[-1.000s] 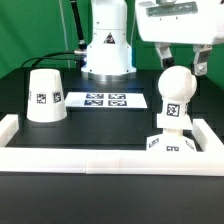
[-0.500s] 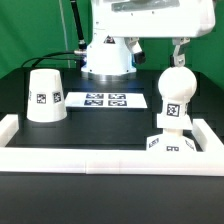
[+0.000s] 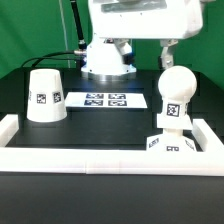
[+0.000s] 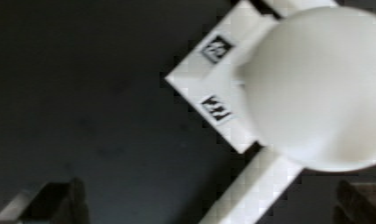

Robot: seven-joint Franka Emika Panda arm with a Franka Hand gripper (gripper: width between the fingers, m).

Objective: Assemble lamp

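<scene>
The lamp's ball-shaped bulb (image 3: 173, 93) stands upright on the low square base (image 3: 172, 144) at the exterior view's right, just inside the white rim. The tapered shade (image 3: 45, 95) stands mouth down at the exterior view's left, apart from them. My gripper (image 3: 146, 52) hangs open and empty above the table, up and to the exterior view's left of the bulb, touching nothing. In the wrist view the bulb (image 4: 318, 85) and the tagged base (image 4: 217, 78) lie below the open gripper (image 4: 203, 205), with one dark fingertip (image 4: 43, 200) showing at each side.
The marker board (image 3: 105, 100) lies flat between the shade and the base. The arm's white pedestal (image 3: 107, 55) stands behind it with cables. A white rim (image 3: 100, 160) borders the black table's front and sides and also crosses the wrist view (image 4: 274, 185).
My gripper has moved from right above the bulb toward the exterior view's left, still open. The bulb, base and shade have not moved.
</scene>
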